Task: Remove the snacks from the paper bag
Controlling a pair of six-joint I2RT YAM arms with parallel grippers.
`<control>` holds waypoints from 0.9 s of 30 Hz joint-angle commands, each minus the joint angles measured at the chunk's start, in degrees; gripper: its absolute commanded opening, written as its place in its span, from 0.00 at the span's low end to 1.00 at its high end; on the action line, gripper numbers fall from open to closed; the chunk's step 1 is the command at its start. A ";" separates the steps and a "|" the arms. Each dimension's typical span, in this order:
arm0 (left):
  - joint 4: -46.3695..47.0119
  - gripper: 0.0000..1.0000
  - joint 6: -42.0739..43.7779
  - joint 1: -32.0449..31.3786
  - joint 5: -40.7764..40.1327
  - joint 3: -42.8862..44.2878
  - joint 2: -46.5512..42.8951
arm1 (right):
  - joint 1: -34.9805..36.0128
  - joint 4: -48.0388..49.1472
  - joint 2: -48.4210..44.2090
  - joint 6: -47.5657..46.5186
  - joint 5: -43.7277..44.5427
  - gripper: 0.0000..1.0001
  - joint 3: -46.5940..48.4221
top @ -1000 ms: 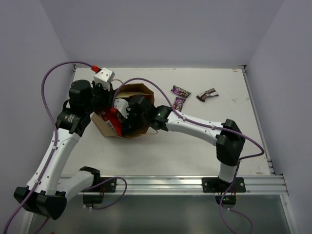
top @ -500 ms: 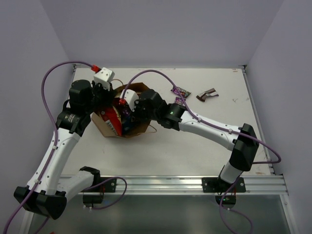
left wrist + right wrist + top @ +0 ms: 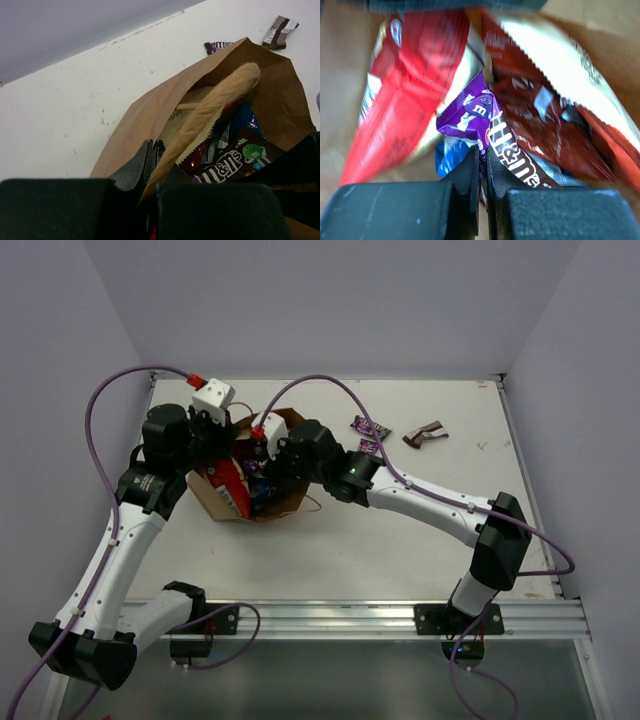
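The brown paper bag [image 3: 292, 498] stands open at mid-left of the table. My left gripper [image 3: 218, 438] is shut on the bag's back-left wall, beside a twisted handle [image 3: 220, 97]. My right gripper [image 3: 258, 462] is inside the bag's mouth, shut on a corner of a purple M&M's packet [image 3: 470, 112]. Around it lie a red chip bag [image 3: 415, 75], a red-white bag [image 3: 545, 95] and a blue packet [image 3: 447, 156]. A brown M&M's packet shows in the left wrist view [image 3: 235, 160].
Two purple candy packets [image 3: 370, 426] [image 3: 367, 446] and a brown wrapper [image 3: 424, 433] lie on the table right of the bag. Walls close in the table at the back and both sides. A purple cable arcs over the bag.
My right wrist has moved toward the back of the bag's mouth and its elbow has swung right. The left arm and the bag have stayed put.
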 commanded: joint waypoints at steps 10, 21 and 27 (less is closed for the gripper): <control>-3.11 0.00 -1.45 -0.16 -1.24 -1.17 0.54 | -0.01 11.50 2.97 11.31 1.44 0.00 1.03; -2.84 0.00 -4.00 -0.16 -5.90 0.42 0.80 | -0.45 1.32 -21.20 3.76 5.47 0.00 -2.57; -3.28 0.00 -3.82 -0.16 -8.45 1.30 0.80 | -11.24 -1.33 -31.56 7.78 18.29 0.00 -12.21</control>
